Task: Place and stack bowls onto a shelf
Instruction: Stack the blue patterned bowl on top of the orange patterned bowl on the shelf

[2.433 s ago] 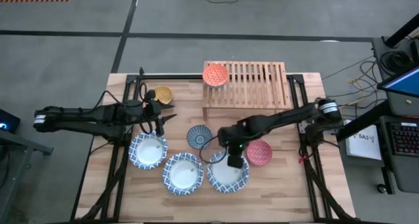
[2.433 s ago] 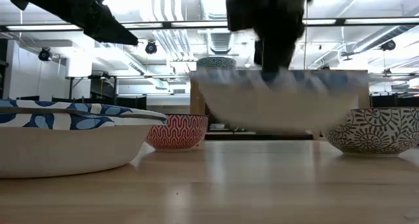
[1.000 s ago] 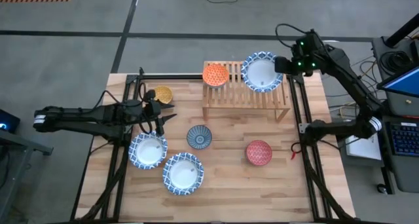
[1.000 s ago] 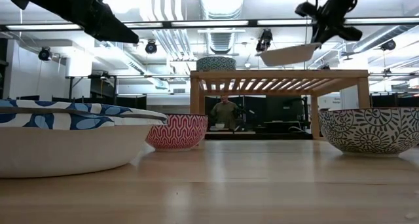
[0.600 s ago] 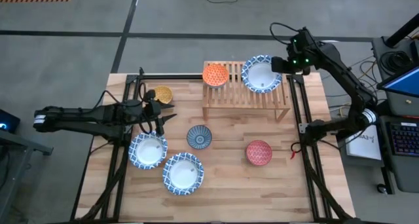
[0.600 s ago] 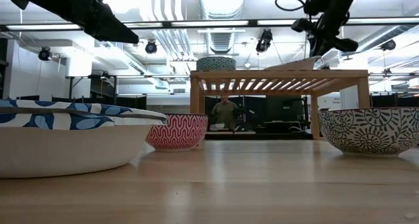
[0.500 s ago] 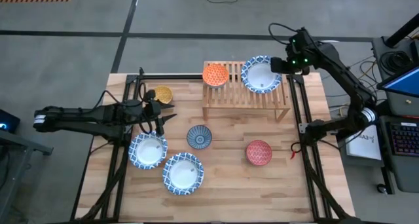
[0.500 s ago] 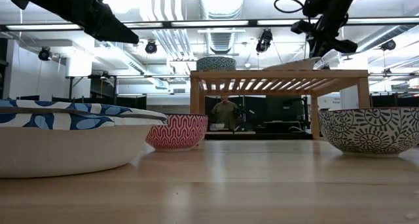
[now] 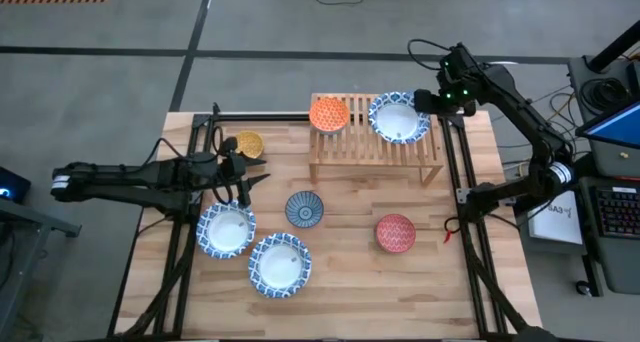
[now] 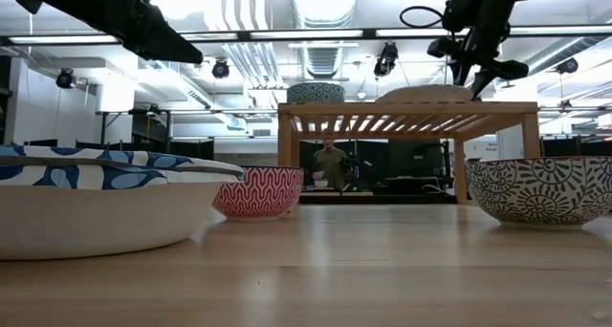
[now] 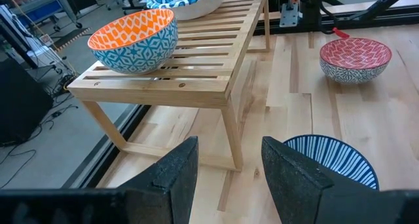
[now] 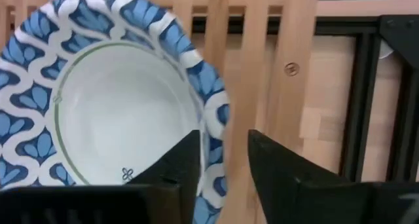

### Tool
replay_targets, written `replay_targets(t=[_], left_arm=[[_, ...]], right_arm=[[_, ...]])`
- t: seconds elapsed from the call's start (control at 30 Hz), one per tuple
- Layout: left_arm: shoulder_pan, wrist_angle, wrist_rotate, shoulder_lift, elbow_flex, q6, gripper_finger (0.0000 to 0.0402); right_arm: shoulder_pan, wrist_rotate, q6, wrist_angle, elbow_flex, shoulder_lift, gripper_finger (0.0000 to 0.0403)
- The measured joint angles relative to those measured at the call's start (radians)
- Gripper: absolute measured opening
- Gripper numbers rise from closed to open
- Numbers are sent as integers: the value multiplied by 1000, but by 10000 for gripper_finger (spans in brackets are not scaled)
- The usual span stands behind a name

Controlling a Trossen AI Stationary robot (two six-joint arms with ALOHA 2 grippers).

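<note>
A large blue-and-white bowl [image 9: 399, 117] sits flat on the right end of the light wood slatted shelf [image 9: 365, 142]. My right gripper [image 12: 224, 135] hovers open over the bowl's right rim [image 12: 215, 122], one finger above the inside and one outside. The orange bowl [image 9: 329, 113] stands on the shelf's left end. Two more large bowls [image 9: 226, 229] [image 9: 280, 264] rest on the table. The yellow [image 9: 248, 143], dark blue [image 9: 304, 208] and red [image 9: 395, 232] small bowls rest there too. My left gripper [image 9: 247, 187] waits open above the table near the left large bowl.
The shelf has bare slats [image 11: 196, 73] between the orange bowl and the large one. Dark metal frame rails [image 9: 450, 152] run along both table sides. A person [image 10: 331, 164] stands in the room beyond the shelf. Bare wood lies between the small bowls.
My right gripper has moved up and across to the shelf's right end. The large bowl hung tilted low over the table and now lies level on the slats, much nearer the table's back than at first. The left arm has kept still.
</note>
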Motion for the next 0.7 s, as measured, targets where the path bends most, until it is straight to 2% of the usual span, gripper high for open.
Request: replay_targets(t=[0.2,0.47,0.57,0.7], left_arm=[[0,0,0,0,0,0,151],[0,0,0,0,0,0,151],[0,0,0,0,0,0,151],[0,4,0,0,0,0,151]], right_arm=[[-1,-1,27,8,12,-2,164],[10,17,5,71,131,-43,171],[68,18,-13,128,153,-94,171],[224,18,-17,153,151,-164,171]])
